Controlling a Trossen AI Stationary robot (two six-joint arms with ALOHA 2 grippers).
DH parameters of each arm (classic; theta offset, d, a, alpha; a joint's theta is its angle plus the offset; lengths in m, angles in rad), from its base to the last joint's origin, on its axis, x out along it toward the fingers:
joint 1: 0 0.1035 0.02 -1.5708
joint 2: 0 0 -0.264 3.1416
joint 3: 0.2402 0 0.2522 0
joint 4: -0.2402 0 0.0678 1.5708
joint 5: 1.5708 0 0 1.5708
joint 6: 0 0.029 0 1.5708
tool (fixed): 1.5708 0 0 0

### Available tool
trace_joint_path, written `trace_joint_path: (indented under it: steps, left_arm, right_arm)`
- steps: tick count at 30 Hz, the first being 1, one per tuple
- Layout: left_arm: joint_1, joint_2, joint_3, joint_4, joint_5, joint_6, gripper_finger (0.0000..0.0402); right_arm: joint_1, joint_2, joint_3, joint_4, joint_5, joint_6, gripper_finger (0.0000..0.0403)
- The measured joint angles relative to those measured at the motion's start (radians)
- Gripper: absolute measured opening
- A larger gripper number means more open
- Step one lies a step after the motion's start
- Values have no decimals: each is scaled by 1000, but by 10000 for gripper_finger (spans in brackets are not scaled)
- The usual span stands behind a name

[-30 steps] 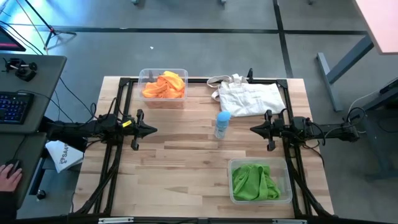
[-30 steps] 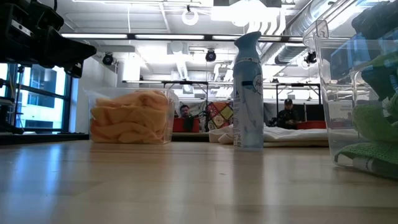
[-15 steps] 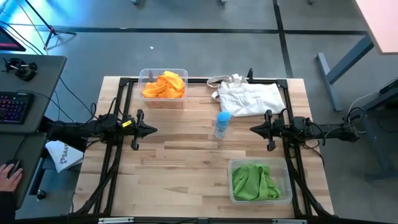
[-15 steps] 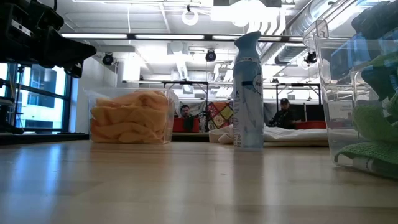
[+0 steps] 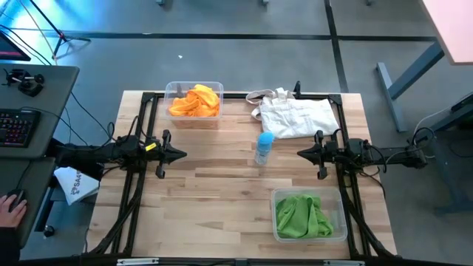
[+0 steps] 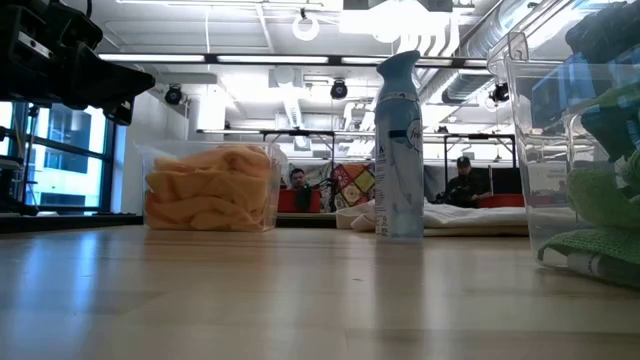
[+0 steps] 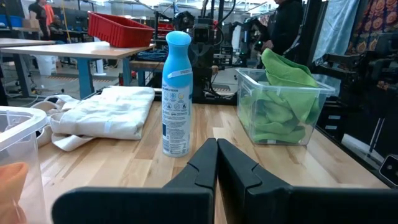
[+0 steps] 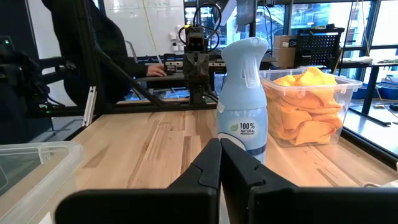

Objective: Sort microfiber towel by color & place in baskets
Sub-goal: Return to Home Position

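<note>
Orange microfiber towels fill a clear basket at the table's far left. Green towels lie in a second clear basket at the near right. My left gripper hovers level at the table's left side, shut, with nothing in it. My right gripper hovers level at the right side, also shut and empty. Their tips face each other across the table. The left wrist view shows the green basket; the right wrist view shows the orange one.
A light-blue spray bottle stands upright mid-table between the grippers. A white cloth tote bag lies at the far right. Black frame rails run along the table's left and right sides. People sit in the room beyond.
</note>
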State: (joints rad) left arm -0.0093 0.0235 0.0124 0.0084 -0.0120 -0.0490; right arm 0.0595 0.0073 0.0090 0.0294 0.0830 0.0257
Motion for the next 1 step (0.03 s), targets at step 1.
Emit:
trace_joint_path:
  steps: [1]
  left_arm:
    - [0, 0, 0, 0, 0, 0, 0]
  right_arm:
    - [0, 0, 0, 0, 0, 0, 0]
